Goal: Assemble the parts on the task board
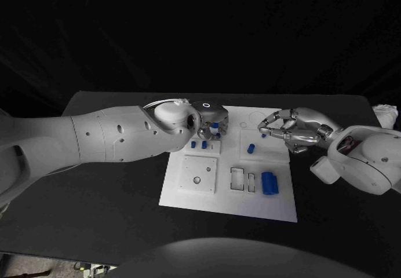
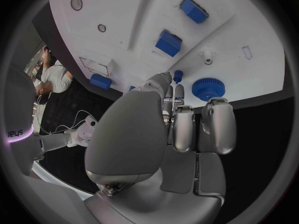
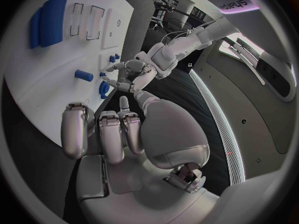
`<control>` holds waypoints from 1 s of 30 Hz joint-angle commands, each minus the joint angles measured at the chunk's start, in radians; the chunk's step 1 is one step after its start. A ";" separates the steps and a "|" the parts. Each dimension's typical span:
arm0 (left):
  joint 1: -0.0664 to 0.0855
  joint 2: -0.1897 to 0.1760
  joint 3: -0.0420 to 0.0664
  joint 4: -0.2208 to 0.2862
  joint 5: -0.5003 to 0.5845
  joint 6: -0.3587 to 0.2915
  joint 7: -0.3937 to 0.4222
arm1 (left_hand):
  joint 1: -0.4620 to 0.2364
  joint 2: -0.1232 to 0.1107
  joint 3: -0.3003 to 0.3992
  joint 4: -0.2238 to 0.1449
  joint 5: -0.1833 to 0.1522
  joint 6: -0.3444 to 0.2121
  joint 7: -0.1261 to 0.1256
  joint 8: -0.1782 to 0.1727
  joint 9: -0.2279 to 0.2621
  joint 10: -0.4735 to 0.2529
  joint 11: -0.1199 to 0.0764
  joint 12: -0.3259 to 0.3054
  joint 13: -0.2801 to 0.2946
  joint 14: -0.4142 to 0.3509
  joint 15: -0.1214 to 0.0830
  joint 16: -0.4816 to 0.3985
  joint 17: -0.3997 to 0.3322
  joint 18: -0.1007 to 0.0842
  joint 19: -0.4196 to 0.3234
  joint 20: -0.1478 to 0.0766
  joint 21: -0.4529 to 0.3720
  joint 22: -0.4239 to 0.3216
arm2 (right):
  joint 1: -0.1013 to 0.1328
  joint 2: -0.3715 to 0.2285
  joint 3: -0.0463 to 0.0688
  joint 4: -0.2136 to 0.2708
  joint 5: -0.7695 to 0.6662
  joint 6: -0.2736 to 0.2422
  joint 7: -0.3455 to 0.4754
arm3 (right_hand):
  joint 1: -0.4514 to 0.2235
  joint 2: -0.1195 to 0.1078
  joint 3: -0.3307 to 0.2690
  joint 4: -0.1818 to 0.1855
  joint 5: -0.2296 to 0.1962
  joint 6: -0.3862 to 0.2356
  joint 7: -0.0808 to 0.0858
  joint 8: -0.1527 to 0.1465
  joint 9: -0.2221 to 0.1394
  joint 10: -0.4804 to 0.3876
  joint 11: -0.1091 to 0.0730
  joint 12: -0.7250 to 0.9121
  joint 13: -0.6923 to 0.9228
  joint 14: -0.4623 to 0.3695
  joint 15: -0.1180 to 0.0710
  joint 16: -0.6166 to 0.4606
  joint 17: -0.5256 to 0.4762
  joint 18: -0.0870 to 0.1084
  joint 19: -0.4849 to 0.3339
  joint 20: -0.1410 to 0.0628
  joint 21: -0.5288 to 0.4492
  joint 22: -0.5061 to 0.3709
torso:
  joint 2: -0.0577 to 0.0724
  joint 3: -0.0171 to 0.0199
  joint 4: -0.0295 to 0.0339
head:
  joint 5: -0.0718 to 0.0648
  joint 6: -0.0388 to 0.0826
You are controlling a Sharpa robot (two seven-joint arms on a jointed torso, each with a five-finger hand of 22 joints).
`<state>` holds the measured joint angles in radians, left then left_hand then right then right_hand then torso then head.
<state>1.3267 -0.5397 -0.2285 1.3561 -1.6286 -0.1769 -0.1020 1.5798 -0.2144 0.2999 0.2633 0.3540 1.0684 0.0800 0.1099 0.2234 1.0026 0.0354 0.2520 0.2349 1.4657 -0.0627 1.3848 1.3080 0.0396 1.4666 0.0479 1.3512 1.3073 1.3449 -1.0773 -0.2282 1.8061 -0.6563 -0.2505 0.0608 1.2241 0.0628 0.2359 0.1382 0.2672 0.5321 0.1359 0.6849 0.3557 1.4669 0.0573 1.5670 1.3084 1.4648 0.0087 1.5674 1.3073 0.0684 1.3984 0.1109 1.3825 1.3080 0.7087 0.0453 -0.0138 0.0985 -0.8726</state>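
The white task board (image 1: 224, 191) lies mid-table. My left hand (image 1: 203, 119) hangs over its far left corner, and its thumb and a fingertip (image 2: 163, 80) hover over a small blue peg (image 2: 178, 75) beside a blue gear (image 2: 209, 88). My right hand (image 1: 288, 128) hovers at the board's far right edge with its fingers (image 3: 115, 134) curled in and nothing seen in them. A big blue block (image 1: 269, 183) lies at the board's near right, and a blue cylinder (image 1: 251, 149) sits mid-board. Two small blue pieces (image 1: 199, 145) stand below my left hand.
Two rectangular slots (image 1: 244, 179) and a square plate with holes (image 1: 200, 174) take up the board's near half. Black table (image 1: 109, 220) surrounds the board. In the left wrist view two blue blocks (image 2: 169, 43) (image 2: 194, 10) sit on the board (image 2: 124, 25).
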 commanded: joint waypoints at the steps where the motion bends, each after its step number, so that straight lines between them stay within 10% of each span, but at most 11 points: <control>1: -0.002 0.005 0.001 -0.005 -0.012 0.010 -0.006 | 0.008 -0.001 0.007 -0.003 0.005 -0.006 0.002 -0.006 -0.002 0.004 -0.002 -0.005 -0.002 0.054 0.001 -0.006 0.058 0.012 0.016 0.000 -0.004 0.183 | -0.001 0.000 0.000 0.001 -0.003 0.015 0.009 | 0.003 -0.005 -0.007 0.000 0.004 -0.001 0.001 0.000 -0.001 0.104 -0.006 0.004 0.262 0.106 -0.007 0.003 0.263 -0.011 -0.003 0.003 -0.002 0.187 | 0.001 -0.0001 -0.0007 | 0.002 0.000; 30: -0.016 0.020 0.000 -0.037 -0.030 -0.029 0.007 | 0.024 0.027 0.055 -0.048 0.035 0.030 -0.012 -0.002 -0.007 0.039 -0.014 0.019 -0.007 0.041 -0.007 -0.033 0.018 0.016 0.008 -0.006 -0.024 0.181 | -0.001 -0.002 0.000 0.001 -0.002 0.028 -0.002 | 0.003 -0.005 -0.008 0.000 0.004 0.000 0.000 0.001 -0.002 0.104 -0.006 0.004 0.262 0.106 -0.007 0.003 0.263 -0.011 -0.004 0.003 -0.004 0.187 | 0.000 -0.0002 -0.0003 | 0.000 0.000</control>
<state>1.3127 -0.5234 -0.2284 1.3212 -1.6419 -0.1927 -0.1054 1.6022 -0.1920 0.3537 0.2203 0.3889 1.0917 0.0674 0.1037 0.2162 1.0383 0.0213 0.2702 0.2280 1.4657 -0.0626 1.3549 1.3076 0.0396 1.4666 0.0479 1.3306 1.3073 1.3445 -1.0792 -0.2283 1.8058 -0.6561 -0.2420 0.0572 1.2241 0.0628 0.2359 0.1381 0.2671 0.5321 0.1359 0.6849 0.3548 1.4669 0.0573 1.5670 1.3084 1.4648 0.0087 1.5674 1.3079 0.0684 1.3984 0.1109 1.3825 1.3077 0.7090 0.0454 -0.0138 0.0978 -0.8726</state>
